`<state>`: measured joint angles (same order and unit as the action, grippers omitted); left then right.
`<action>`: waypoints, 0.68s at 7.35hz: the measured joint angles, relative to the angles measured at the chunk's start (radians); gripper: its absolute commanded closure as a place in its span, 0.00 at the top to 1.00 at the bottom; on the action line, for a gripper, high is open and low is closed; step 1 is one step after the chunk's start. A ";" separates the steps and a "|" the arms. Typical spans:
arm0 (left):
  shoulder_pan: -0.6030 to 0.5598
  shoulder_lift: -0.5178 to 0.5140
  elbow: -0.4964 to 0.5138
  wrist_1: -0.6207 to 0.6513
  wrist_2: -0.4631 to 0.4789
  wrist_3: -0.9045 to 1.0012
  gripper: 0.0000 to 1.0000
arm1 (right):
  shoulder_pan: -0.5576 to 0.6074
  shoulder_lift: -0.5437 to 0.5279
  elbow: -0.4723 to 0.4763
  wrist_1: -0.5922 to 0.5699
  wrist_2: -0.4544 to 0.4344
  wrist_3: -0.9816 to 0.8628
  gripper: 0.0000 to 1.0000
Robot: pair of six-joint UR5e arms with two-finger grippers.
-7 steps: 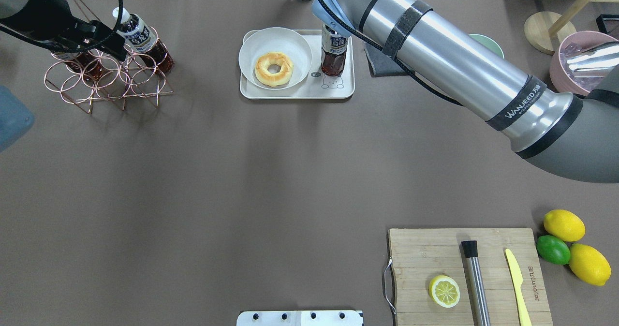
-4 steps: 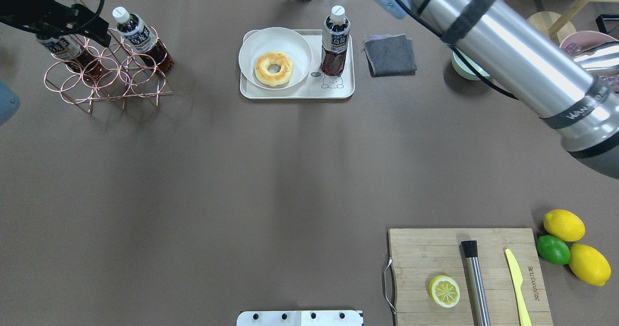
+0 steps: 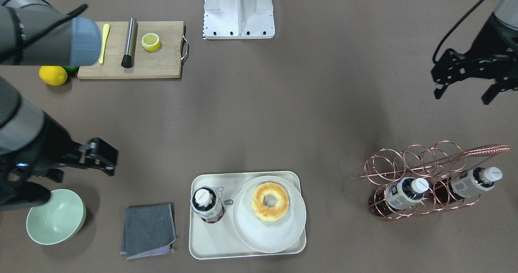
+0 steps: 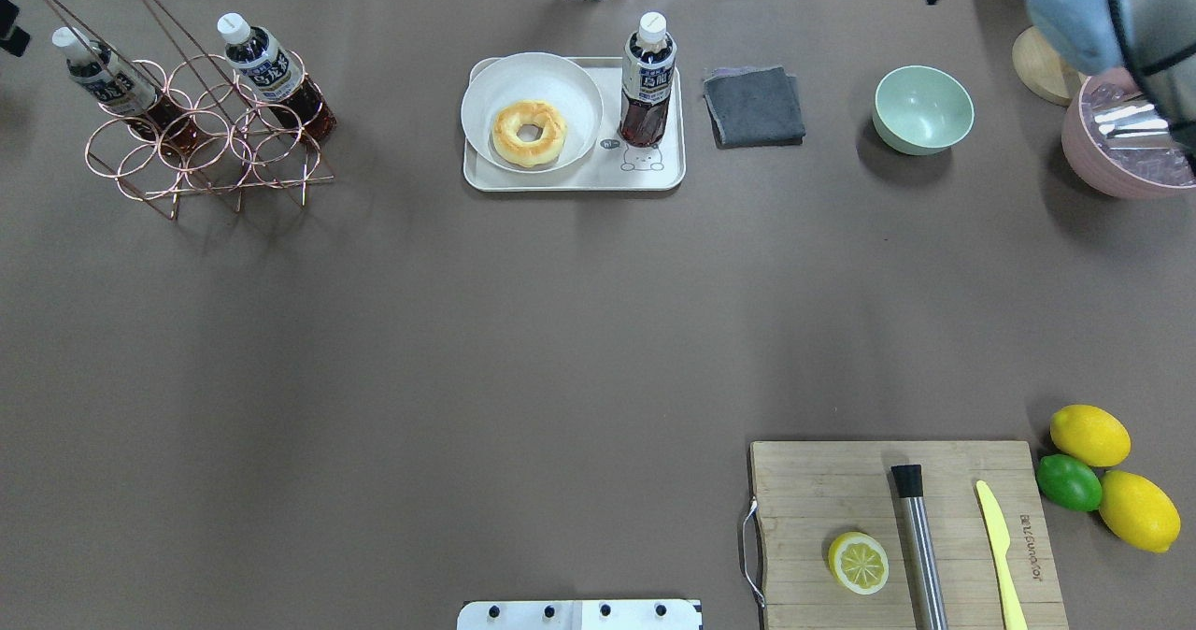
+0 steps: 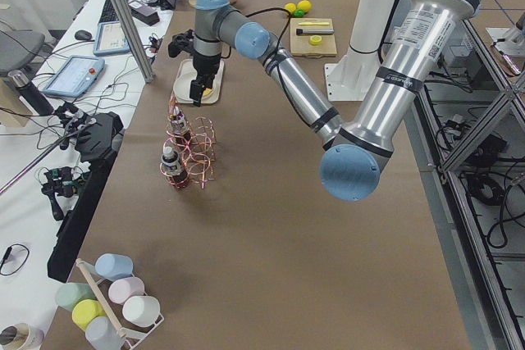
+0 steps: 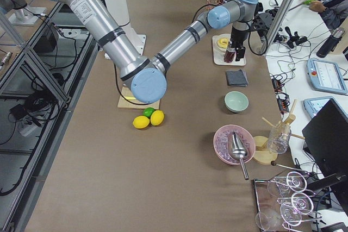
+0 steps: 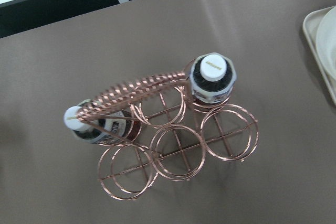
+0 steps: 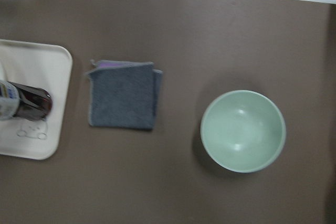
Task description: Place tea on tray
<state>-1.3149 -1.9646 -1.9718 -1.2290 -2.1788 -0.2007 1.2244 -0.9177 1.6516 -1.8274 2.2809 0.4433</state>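
Note:
One tea bottle point(image 4: 647, 78) stands upright on the cream tray point(image 4: 570, 179), just behind its bear drawing. It also shows in the front view point(image 3: 206, 204) on the tray point(image 3: 210, 240), and lies at the left edge of the right wrist view point(image 8: 23, 103). Nothing holds it. Two more tea bottles point(image 4: 98, 74) point(image 4: 271, 74) lean in the copper wire rack point(image 4: 201, 149). My right gripper point(image 3: 108, 159) is open and empty, off to the tray's side above the green bowl. My left gripper point(image 3: 463, 96) is open and empty, well clear of the rack.
A white plate point(image 4: 486, 88) with a doughnut point(image 4: 529, 132) fills the tray's left part. A grey cloth point(image 4: 753, 105), a green bowl point(image 4: 923, 109) and a pink bowl point(image 4: 1121, 158) lie to the right. A cutting board point(image 4: 813, 490) and lemons point(image 4: 1089, 434) are at the near right.
My right arm has let go of the bottle on the tray and swung away to the right. My left arm has pulled back off the rack to the left.

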 measured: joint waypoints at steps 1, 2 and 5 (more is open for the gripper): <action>-0.064 0.035 0.043 0.021 -0.066 0.148 0.97 | 0.058 -0.103 0.102 -0.063 0.008 -0.113 1.00; -0.114 0.084 0.071 0.028 -0.115 0.273 0.97 | 0.128 -0.192 0.170 -0.129 0.009 -0.260 1.00; -0.188 0.247 0.076 0.008 -0.153 0.384 0.98 | 0.300 -0.449 0.226 -0.192 -0.024 -0.631 1.00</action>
<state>-1.5030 -1.7176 -1.8956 -1.2208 -2.3320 0.1836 1.5240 -1.3667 1.8778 -2.0189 2.2574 -0.1877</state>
